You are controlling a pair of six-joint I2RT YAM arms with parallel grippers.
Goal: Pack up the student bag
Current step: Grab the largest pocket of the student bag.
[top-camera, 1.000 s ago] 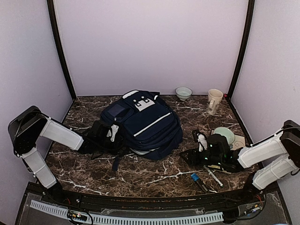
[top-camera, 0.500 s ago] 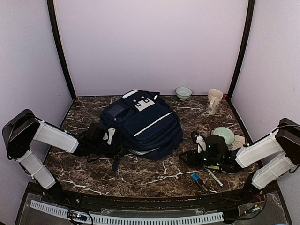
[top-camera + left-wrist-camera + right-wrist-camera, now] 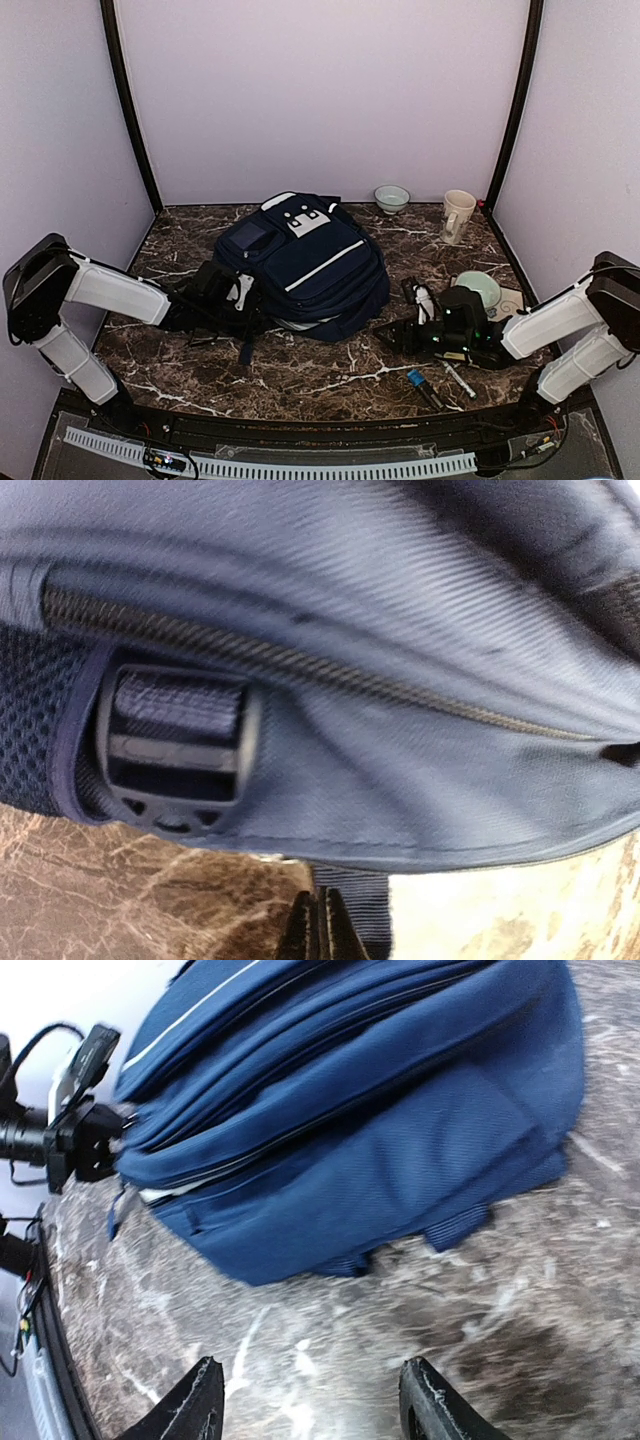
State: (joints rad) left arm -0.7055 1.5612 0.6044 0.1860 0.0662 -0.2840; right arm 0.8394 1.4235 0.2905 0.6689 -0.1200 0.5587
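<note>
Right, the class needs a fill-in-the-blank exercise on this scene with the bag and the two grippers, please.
The stripe across the student bag is ____.
The left gripper, at the bag's side, is ____.
The right gripper is ____, holding nothing.
In the top view, the mug stands ____ of the bag.
Missing words: white; shut; open; right.

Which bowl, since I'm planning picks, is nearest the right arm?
The pale green bowl, front right; the other bowl sits far back, left of the mug.
</note>
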